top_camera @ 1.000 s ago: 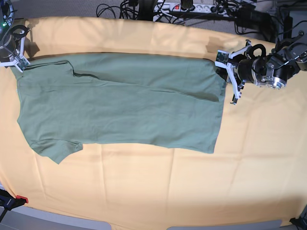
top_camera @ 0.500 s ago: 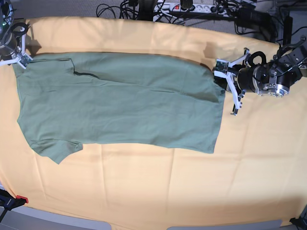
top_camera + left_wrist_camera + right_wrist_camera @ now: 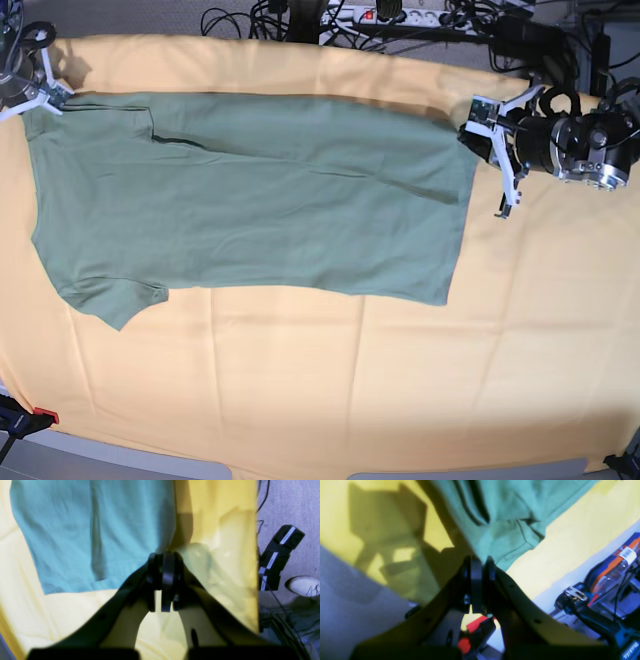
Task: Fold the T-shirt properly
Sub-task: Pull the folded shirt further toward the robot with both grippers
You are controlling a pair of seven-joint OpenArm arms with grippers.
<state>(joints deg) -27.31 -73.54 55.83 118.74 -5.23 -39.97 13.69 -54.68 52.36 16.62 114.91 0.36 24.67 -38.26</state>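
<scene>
The sage-green T-shirt lies lengthwise on the yellow-orange cloth, sleeves at the left and hem at the right. My left gripper is shut on the far hem corner; in the left wrist view its gripper pinches the T-shirt at that edge. My right gripper is shut on the far shoulder corner at the left. The right wrist view shows that gripper closed on the T-shirt, which hangs bunched from it. The far edge is stretched between both grippers.
Cables and a power strip lie beyond the table's far edge. A red clamp sits at the near left corner. Off the table are black boxes, a shoe and a power drill.
The left gripper closed on the hem corner. It then rose while the right gripper moved toward the far edge, drawing the shirt's far edge up and straighter.
</scene>
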